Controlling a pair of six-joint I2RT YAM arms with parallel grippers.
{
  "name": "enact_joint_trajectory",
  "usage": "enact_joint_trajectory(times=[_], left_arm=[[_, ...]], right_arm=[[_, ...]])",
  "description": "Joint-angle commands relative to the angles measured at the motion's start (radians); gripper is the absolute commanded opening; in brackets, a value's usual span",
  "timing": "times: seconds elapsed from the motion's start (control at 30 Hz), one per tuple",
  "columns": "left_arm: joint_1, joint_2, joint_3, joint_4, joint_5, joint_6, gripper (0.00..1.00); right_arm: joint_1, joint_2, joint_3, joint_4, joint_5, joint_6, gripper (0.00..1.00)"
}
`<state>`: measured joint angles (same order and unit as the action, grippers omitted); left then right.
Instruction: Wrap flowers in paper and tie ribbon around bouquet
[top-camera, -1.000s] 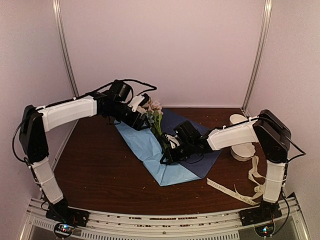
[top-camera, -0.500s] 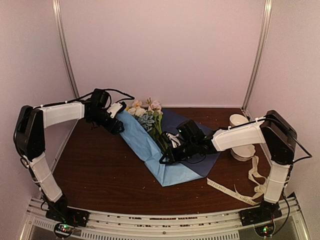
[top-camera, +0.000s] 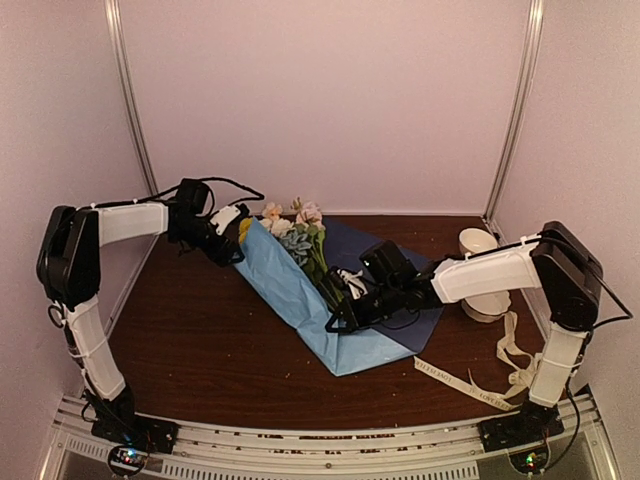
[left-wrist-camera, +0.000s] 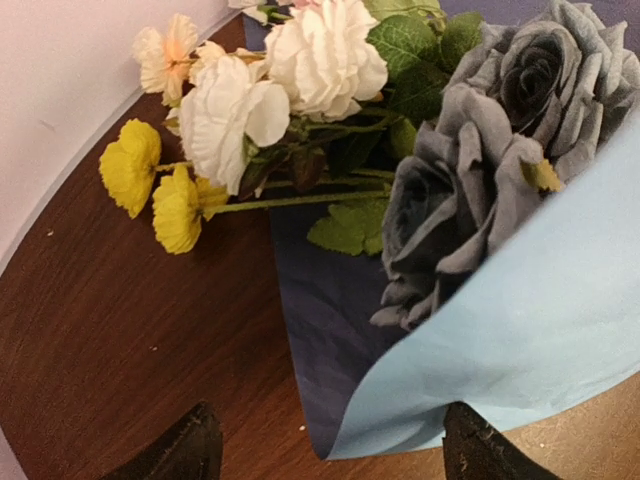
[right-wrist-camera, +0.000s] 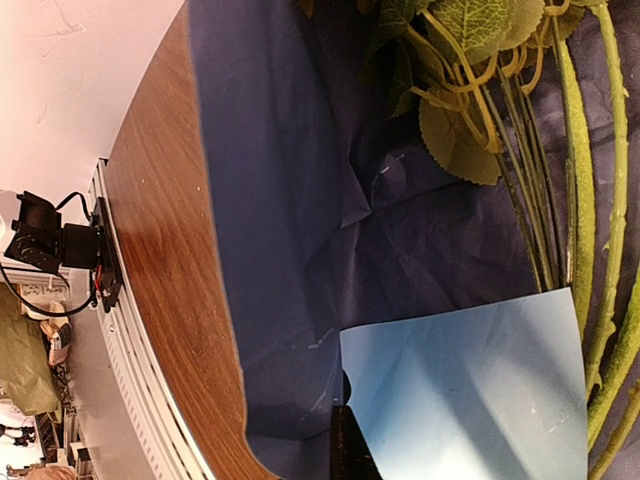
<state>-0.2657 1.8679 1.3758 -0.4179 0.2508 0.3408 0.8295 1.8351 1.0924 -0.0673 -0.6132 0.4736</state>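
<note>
**Left arm backs off the blooms; the paper's left flap stands up beside them**

The paper (top-camera: 300, 290) lies diagonally on the surface (top-camera: 190, 340). Over the last second its light-blue left side has risen against the flowers (top-camera: 296, 228), where before it lay flatter under the left arm. The blooms, earlier partly hidden by that arm, now show at the sheet's far end, with the stems running down towards the middle. The navy face is still spread open on the right, so I judge the wrap only begun. The ribbon (top-camera: 478, 385) lies untouched near the right arm's base, its near end almost touching the paper.

The left arm has pulled back to the left and now stretches low along the far-left side. The left end effector (top-camera: 230, 232) is released, its fingers wide and empty just beside the paper's upper corner. The right arm reaches in across the sheet. The right end effector (top-camera: 340, 318) is clenched at the light-blue fold beside the stems. Whether it pinches the sheet cannot be told.
</note>
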Motion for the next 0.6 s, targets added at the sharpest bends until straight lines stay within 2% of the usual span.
enact_joint_trajectory(times=[0.0,0.2,0.3,0.37,0.43,0.47,0.57], left_arm=[[-0.012,0.026,0.054,-0.069,0.165,0.087,0.74],[-0.021,0.024,0.054,-0.074,0.418,0.092,0.59],[-0.024,0.046,0.065,-0.071,0.401,0.056,0.44],[-0.024,0.063,0.088,-0.110,0.399,0.062,0.31],[-0.024,0.070,0.100,-0.122,0.384,0.058,0.06],[-0.023,0.073,0.104,-0.121,0.374,0.049,0.00],[-0.026,0.075,0.118,-0.097,0.363,0.011,0.00]], right_arm=[[-0.007,-0.056,-0.041,-0.024,-0.019,-0.026,0.00],[-0.015,-0.049,-0.061,-0.001,-0.030,-0.038,0.00],[-0.025,-0.071,-0.079,0.001,-0.020,-0.038,0.00],[-0.031,-0.089,-0.094,0.006,-0.013,-0.041,0.00],[-0.033,-0.099,-0.109,0.012,-0.010,-0.045,0.00],[-0.033,-0.098,-0.112,0.011,-0.006,-0.051,0.00],[-0.032,-0.093,-0.119,0.018,-0.011,-0.073,0.06]])
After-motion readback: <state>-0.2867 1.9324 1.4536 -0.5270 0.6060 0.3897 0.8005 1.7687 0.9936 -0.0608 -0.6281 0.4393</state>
